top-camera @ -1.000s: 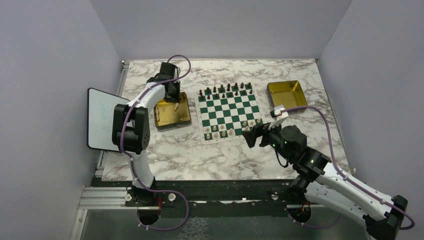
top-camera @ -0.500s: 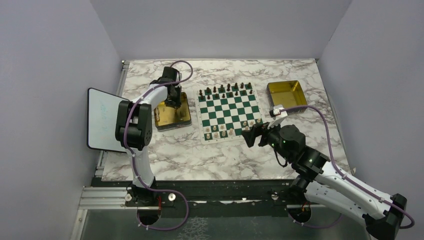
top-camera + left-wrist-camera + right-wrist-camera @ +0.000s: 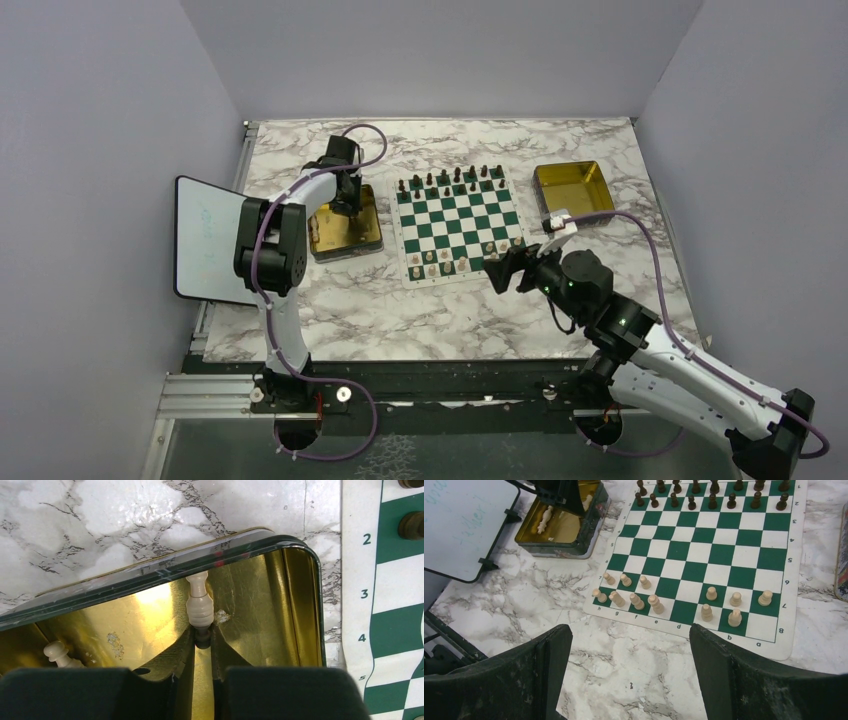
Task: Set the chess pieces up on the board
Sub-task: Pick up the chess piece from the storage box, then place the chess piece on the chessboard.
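Two black fingers (image 3: 175,655) of the left gripper (image 3: 202,642) are pinched onto the head of a cream chess piece (image 3: 200,605). It lies on its side on the floor of the gold tray (image 3: 150,572), foot pointing toward the tray's far wall. Only the narrow head sits between the tips; the ribbed body and foot stick out free beyond them. Which kind of piece it is cannot be told.

It looks like turned wood or hard plastic: light, rigid and smooth, so it will not crush. It may well pivot or slide, though, held this far from its middle. A hold on the waist just below the head would seem steadier, and it would let the piece hang upright for setting down. The polished tray floor offers little friction, so a loose pinch could let it skid toward the wall.

A second cream piece (image 3: 57,652) lies in the same tray, left of the fingers and apart from them. Right of the tray lies the chessboard (image 3: 395,605), with dark pieces (image 3: 711,497) ranked along its far rows. Cream pieces (image 3: 634,600) already stand on its two near rows, with gaps between them.

The right gripper (image 3: 626,645) hangs over the marble table (image 3: 649,680) at the board's near edge, jaws spread wide and holding nothing.
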`<state>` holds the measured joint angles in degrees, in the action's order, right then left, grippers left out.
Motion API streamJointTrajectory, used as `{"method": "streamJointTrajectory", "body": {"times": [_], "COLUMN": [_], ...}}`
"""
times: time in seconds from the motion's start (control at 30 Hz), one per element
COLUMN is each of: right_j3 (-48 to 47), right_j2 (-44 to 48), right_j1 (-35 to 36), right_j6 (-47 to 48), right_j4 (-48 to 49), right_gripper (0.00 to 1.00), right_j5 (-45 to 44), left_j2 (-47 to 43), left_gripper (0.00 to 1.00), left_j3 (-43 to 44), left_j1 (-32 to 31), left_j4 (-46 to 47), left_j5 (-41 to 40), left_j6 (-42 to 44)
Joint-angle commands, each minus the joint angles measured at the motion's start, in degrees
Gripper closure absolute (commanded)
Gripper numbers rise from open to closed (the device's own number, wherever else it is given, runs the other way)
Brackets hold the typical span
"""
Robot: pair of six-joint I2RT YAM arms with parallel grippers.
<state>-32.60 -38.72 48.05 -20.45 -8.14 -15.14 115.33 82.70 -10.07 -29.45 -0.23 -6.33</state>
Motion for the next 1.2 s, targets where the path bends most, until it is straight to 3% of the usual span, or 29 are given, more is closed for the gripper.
{"method": "streamJointTrajectory", "body": {"times": [0.0, 0.2, 0.6, 0.87, 0.97, 1.17], "right_j3": [0.1, 0.3, -7.9, -14.7, -17.0, -20.4], "right_j2": [0.3, -1.1, -12.9, -22.8, -25.9, -30.4], "right_j1": [0.3, 0.3, 0.3, -0.5, -2.4, -12.6], "right_j6": [-2.3, -3.0, -3.7, -4.2, -5.4, -9.5], "right_j4": [2.1, 4.4, 4.2, 5.3, 5.6, 6.1], "right_gripper": [0.09, 0.09, 0.09, 0.11, 0.14, 0.28], "right_j5": [0.6, 0.9, 6.9, 10.5, 14.4, 31.3], "left_j2": [-0.6, -3.8, -17.6, -26.5, -30.0, -38.0], "left_gripper": [0.88, 0.94, 0.96, 0.96, 0.96, 0.96], "left_j3": [0.0, -0.3, -6.8, -13.5, -15.9, -21.0], "left_j1": [0.4, 0.4, 0.3, -0.3, -1.9, -6.6], "left_j4": [-0.8, -2.8, -3.2, 1.1, 3.3, 8.4], "left_j5": [1.3, 3.0, 8.9, 20.9, 25.6, 29.1], "left_j6": [0.3, -1.1, -3.0, -4.2, -4.0, -2.0]}}
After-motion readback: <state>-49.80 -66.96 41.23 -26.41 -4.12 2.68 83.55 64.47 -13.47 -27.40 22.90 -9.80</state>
